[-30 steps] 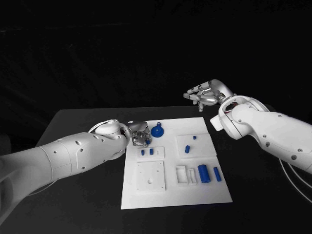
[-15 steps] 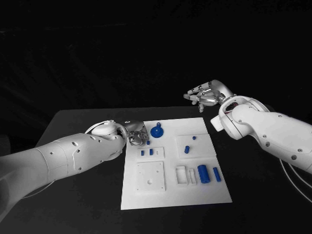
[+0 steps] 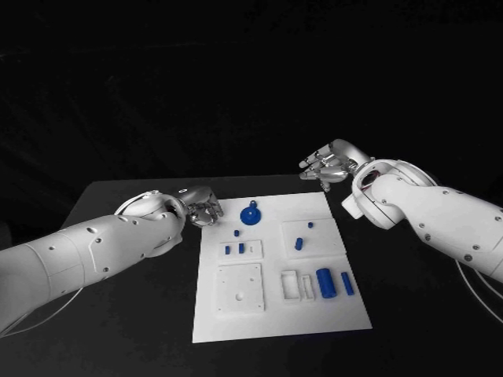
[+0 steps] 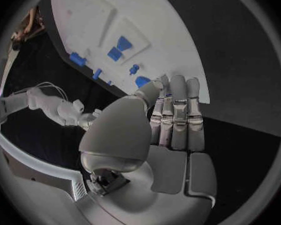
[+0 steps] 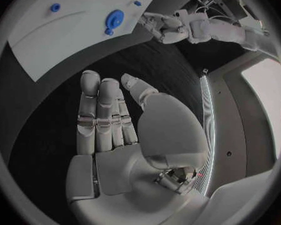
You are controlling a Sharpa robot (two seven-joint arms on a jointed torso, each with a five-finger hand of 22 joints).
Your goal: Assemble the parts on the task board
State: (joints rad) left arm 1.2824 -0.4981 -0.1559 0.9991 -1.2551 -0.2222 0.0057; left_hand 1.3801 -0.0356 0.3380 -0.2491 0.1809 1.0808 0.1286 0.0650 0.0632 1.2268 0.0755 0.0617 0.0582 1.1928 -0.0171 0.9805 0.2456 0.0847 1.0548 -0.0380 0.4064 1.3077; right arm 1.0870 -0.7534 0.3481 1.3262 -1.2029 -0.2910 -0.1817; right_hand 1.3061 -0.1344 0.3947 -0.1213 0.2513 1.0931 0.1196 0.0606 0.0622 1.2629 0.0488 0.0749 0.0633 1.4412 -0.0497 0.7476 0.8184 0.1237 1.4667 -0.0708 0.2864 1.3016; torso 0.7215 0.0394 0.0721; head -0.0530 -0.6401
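Hovering: your left hand (image 3: 202, 207) beside the board (image 3: 277, 314), fingers bent, holding nothing; right hand (image 3: 328, 163) fwd, fingers apart, empty.

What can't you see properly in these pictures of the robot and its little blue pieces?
- Head view: the silver left hand is partly hidden behind its own white arm, so whether it holds anything there is unclear.
- Head view: the two small blue pegs on the white task board are too small to tell their shape.
- Left wrist view: that hand's fingers cover part of the board's edge.
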